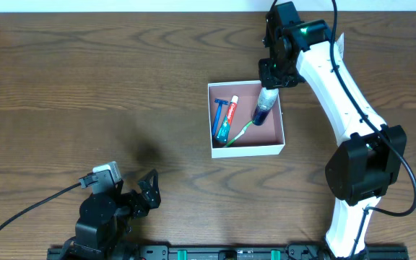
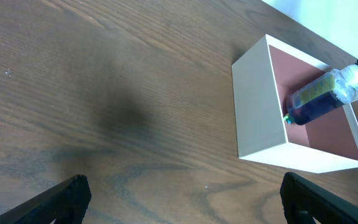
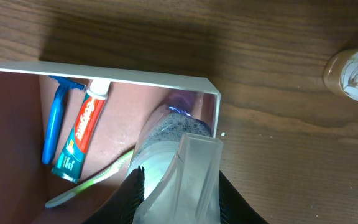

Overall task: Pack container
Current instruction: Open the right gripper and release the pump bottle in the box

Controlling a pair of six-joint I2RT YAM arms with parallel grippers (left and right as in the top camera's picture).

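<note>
The container (image 1: 248, 150) is a square box with white walls and a pinkish-brown inside, right of the table's middle. Inside lie a blue razor (image 1: 218, 118), a toothpaste tube (image 1: 226, 119) and a green toothbrush (image 1: 238, 135). My right gripper (image 1: 273, 81) is shut on the clear cap of a bottle with dark blue liquid (image 1: 263, 108), held tilted with its base down in the box's right half. The right wrist view shows the bottle (image 3: 176, 146) between the fingers (image 3: 179, 193), with the razor (image 3: 53, 121), the toothpaste (image 3: 82, 134) and the toothbrush (image 3: 92, 183). My left gripper (image 1: 132, 193) is open and empty near the front left; its view shows the container (image 2: 260, 115) and the bottle (image 2: 319, 99).
A small cream-coloured bottle with a leaf print (image 3: 353, 74) stands on the wood beyond the box's right wall. The right arm's white links (image 1: 338, 87) stretch from the base at the front right up to the box.
</note>
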